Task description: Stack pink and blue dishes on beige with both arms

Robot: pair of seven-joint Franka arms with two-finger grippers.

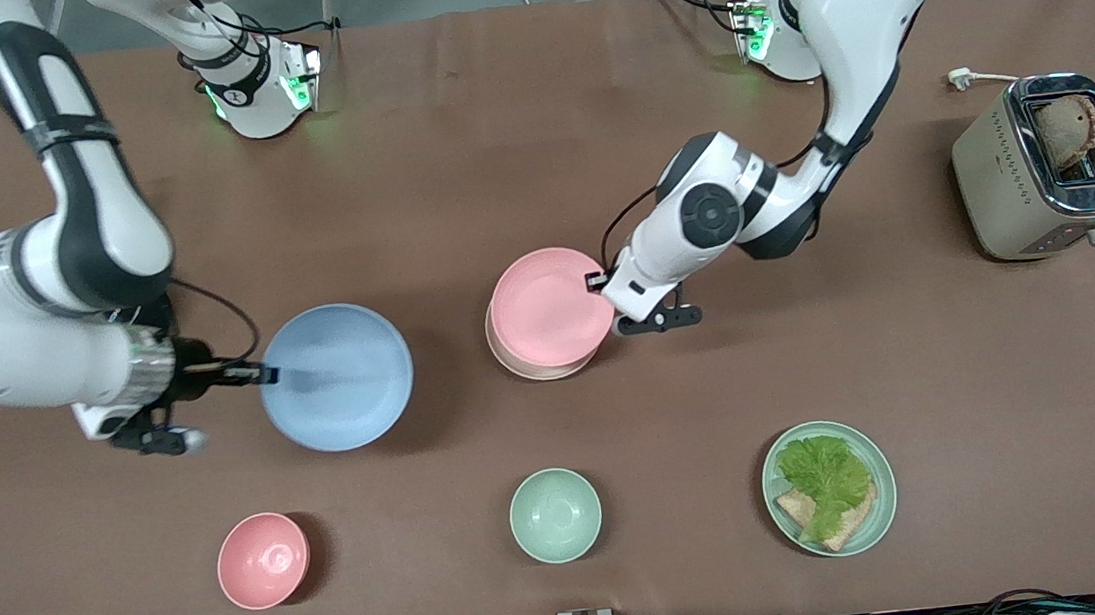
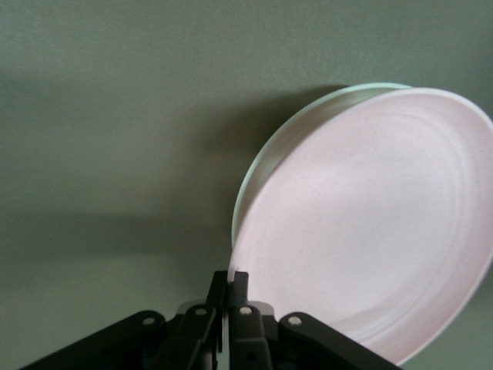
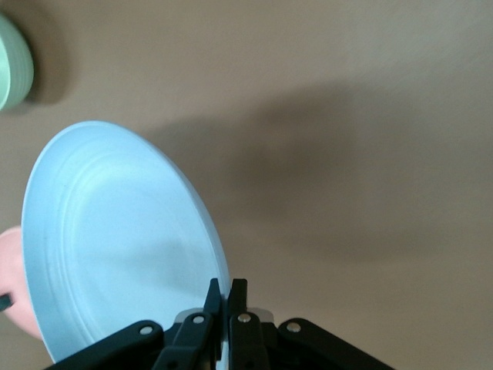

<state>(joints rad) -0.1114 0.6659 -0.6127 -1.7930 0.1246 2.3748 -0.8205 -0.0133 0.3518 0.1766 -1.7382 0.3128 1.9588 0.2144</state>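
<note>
The pale pink plate (image 1: 552, 305) lies over the cream-beige plate (image 1: 535, 370), of which only the rim nearer the front camera shows. My left gripper (image 1: 598, 282) is shut on the pink plate's rim at the left arm's side. In the left wrist view the left gripper (image 2: 229, 281) pinches the pink plate (image 2: 370, 231), with the beige rim (image 2: 308, 123) peeking out beneath. I cannot tell whether the two touch. The light blue plate (image 1: 336, 376) hangs above the table, with my right gripper (image 1: 263, 375) shut on its rim. The right wrist view shows the right gripper (image 3: 227, 289) clamping the blue plate (image 3: 115, 239).
Near the front edge stand a small pink bowl (image 1: 264, 561), a mint-green bowl (image 1: 555, 515) and a mint-green plate (image 1: 883, 506) with lettuce and bread. A toaster (image 1: 1046, 164) sits toward the left arm's end.
</note>
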